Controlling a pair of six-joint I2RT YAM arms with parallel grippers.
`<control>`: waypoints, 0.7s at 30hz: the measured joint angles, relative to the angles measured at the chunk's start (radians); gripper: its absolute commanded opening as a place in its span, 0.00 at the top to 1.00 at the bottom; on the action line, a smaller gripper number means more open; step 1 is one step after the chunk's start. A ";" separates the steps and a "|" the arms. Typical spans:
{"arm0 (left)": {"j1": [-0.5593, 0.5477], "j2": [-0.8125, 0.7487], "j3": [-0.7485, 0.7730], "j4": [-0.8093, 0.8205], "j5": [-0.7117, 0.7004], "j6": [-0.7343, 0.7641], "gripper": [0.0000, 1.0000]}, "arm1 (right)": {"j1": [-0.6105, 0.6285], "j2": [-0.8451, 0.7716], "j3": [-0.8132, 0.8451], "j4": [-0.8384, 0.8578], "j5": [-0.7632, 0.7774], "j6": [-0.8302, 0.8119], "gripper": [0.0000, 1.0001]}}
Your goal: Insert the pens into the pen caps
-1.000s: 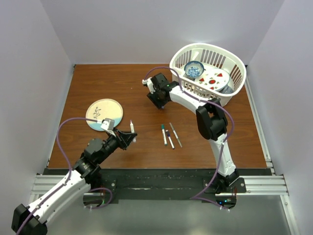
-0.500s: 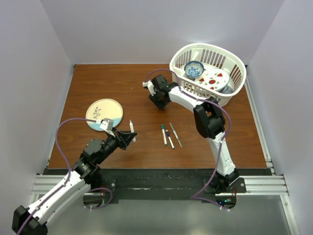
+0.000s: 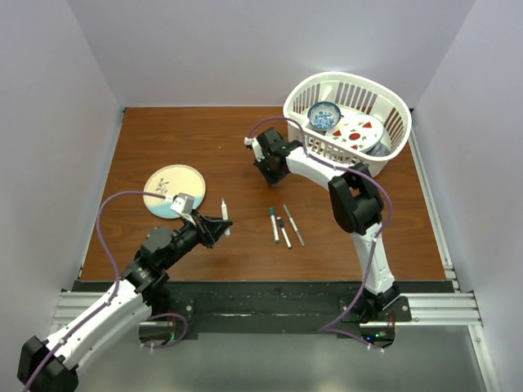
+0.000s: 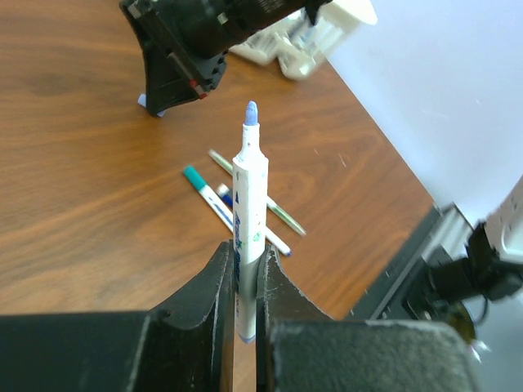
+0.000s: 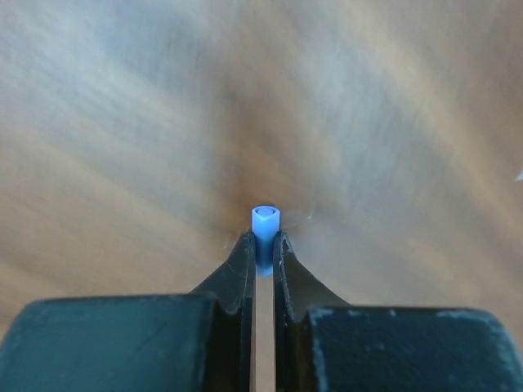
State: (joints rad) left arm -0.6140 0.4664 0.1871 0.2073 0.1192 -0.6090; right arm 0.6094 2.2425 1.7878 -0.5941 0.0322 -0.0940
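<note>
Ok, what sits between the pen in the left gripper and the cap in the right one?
Nothing: the top view shows bare table between the pen and the blue cap; three loose pens lie off that line.

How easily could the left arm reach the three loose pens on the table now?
Probably yes: the three loose pens lie close beside the left hand, and nothing stands between them. But that hand is shut on a blue-tipped pen.

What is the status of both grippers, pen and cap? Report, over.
Left gripper shut on blue-tipped pen, tip outward. Right gripper shut on blue cap. Three loose pens lie on table between the arms.
</note>
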 measured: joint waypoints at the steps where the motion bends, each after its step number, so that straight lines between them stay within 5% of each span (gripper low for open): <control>1: 0.000 0.030 0.008 0.011 0.024 -0.001 1.00 | 0.000 -0.041 -0.061 0.022 -0.007 0.031 1.00; 7: -0.001 0.210 0.006 0.142 0.178 -0.058 1.00 | 0.000 -0.417 -0.462 0.194 -0.096 0.267 1.00; 14: -0.002 0.357 -0.042 0.375 0.279 -0.142 1.00 | 0.031 -0.861 -0.869 0.591 -0.193 0.560 1.00; 21: -0.004 0.494 -0.061 0.634 0.353 -0.241 1.00 | 0.159 -1.043 -1.084 0.870 -0.180 0.743 1.00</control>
State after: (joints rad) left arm -0.6178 0.9604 0.1261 0.8417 0.4721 -0.8497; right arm 0.7685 1.1995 0.7036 0.2756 -0.1478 0.6495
